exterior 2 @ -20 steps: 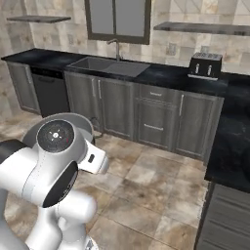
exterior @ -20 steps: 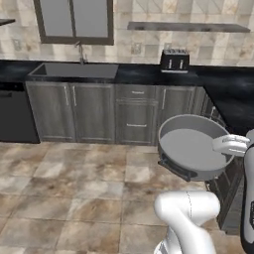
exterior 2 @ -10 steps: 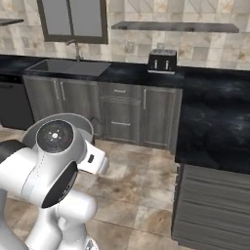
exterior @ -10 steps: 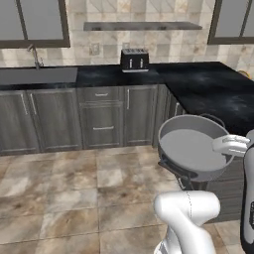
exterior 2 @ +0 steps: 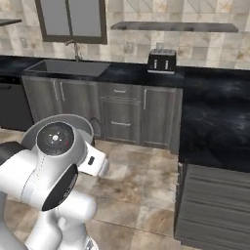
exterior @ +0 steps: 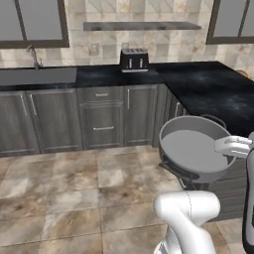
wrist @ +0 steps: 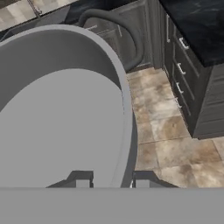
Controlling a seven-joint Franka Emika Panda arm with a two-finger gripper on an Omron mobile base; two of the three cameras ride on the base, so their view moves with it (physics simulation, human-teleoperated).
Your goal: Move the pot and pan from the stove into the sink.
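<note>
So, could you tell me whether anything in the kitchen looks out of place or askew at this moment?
Yes: the pot hangs in mid-air over the floor, tipped so that its empty inside shows, with the gripper shut on its rim. It is far from the sink. Nothing looks spilled or damaged.

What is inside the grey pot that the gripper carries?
The pot shows a bare pale floor and walls, with no contents visible. In the hand view the gripper clamps its near rim, one finger inside. The arm hides most of the pot in the right base view.
</note>
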